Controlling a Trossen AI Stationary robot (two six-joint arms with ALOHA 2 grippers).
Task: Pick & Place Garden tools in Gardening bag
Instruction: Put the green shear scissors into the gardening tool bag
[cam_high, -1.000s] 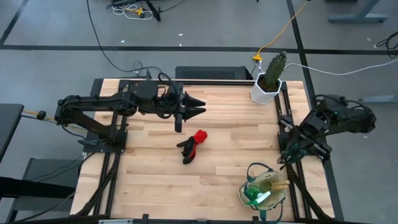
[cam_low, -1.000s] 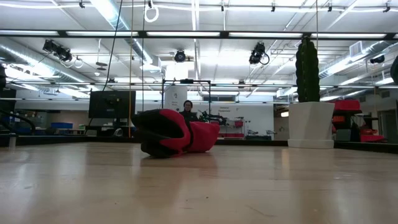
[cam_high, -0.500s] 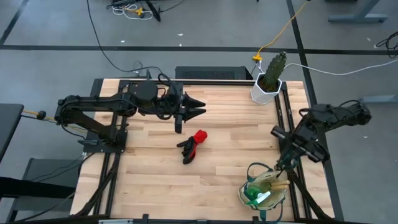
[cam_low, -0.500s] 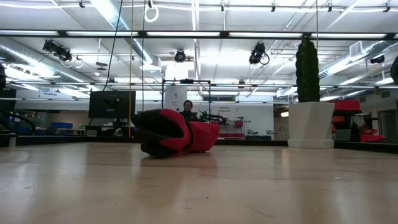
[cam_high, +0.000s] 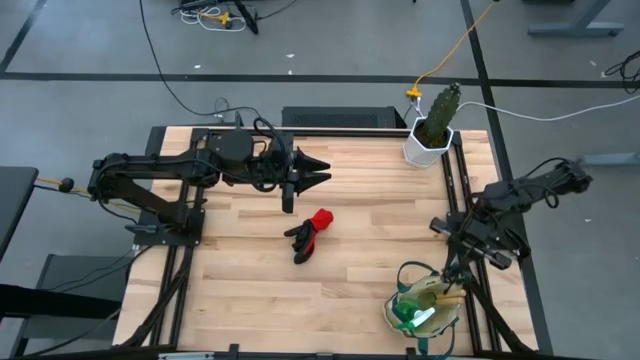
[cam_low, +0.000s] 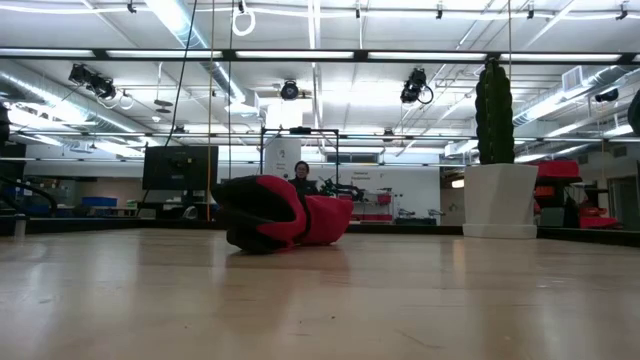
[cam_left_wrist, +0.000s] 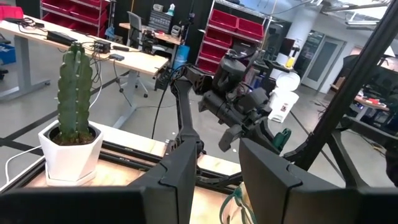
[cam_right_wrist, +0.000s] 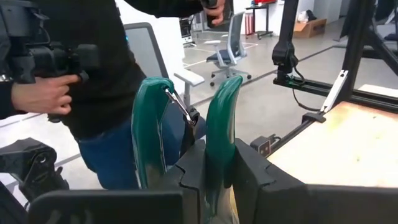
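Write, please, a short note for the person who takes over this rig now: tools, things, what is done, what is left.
Left tool: open, empty, above the table beyond the gloves.
Right tool: shut on pruners, at the table's right edge, close to the bag.
Done: spray bottle and trowel lie in the bag.
Left: put the pruners in the bag, then the gloves, which lie mid-table.

I see a pale, smooth wooden plank surface (cam_high: 250, 260), soft red-and-black cloth gloves (cam_high: 308, 234), and a glossy white pot (cam_high: 424, 148).
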